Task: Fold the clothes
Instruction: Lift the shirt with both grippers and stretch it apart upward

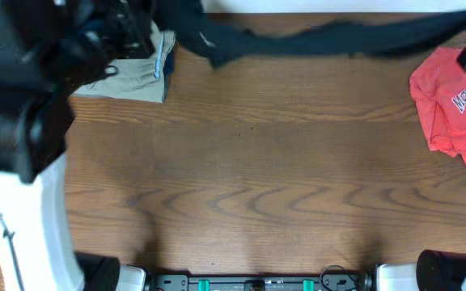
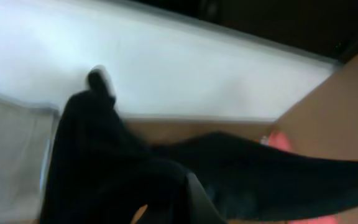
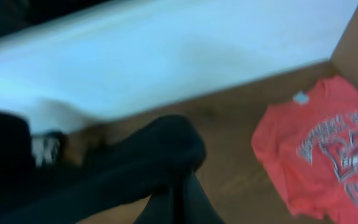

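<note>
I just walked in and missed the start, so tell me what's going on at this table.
Two robot arms are handling the black shirt. The left gripper holds one end and the right gripper the other, so it is stretched in a long band along the far edge of the table. It is held up, not yet folded. The khaki trousers lie at far left and the red T-shirt at right, neither gripped.

Overhead evenly lit, soft shadows — wrist views motion-blurred, white backdrop glaring, perhaps overexposed.
</note>
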Available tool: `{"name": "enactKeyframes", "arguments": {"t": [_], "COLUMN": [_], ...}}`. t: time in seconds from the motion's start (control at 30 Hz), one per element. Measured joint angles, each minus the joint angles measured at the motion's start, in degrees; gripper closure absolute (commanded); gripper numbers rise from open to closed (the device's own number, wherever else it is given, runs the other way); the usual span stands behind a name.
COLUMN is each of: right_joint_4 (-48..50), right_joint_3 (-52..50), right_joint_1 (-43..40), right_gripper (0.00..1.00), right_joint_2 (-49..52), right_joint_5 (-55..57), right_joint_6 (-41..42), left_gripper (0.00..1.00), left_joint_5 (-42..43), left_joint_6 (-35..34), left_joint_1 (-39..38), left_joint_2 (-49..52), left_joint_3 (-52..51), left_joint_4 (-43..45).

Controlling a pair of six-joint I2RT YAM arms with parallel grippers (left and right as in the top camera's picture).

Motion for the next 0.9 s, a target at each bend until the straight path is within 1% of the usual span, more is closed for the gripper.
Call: {"name": "enactKeyframes", "arguments": {"t": [0.2,0.3,0.37,0.5,0.57,0.77,0.9], "right_joint_4": [-1.09,-2.82,-4.15,-6.62,-7.54,-9.46,-9.05], "right_joint_3": [-13.53,-16.28,-16.59,-16.59,-16.57,-15.72,-15.37], "right_joint_1": [0.0,0.0,0.0,0.0,0.0,0.02,0.0], "right_gripper": [0.99,0.99,0.99,0.99,0.99,0.99,0.99], "right_joint_2": [5.9,8.07,8.02,4.13,1.01,-7.02,-8.63], "right_joint_5": [-0.02,-0.09,-0.13,-0.13,-0.13,-0.17,-0.28], "right_joint_6": [0.04,0.04,0.02,0.0,-0.04,-0.39,-0.42], "left_gripper": [0.94,0.94,0.94,0.94,0.94,0.94,0.94], "left_joint_5": [-0.07,-0.24,-0.26,-0.98,-2.03,-2.84,-3.08], "left_joint_6": [1.88,2.78,3.19,3.37,3.17,2.93,2.89], "left_joint_1": [-0.96,-0.94,-0.94,-0.96,-0.94,-0.96,-0.96], "left_joint_2": [13.66,18.84,18.86,12.68,7.45,-5.79,-9.03], "left_joint_3": [-6.86,-9.22,-9.57,-9.44,-9.05,-7.43,-7.04], "left_joint_4": [-11.37,-15.67,-18.05,-22.29,-24.55,-24.63,-24.5]}}
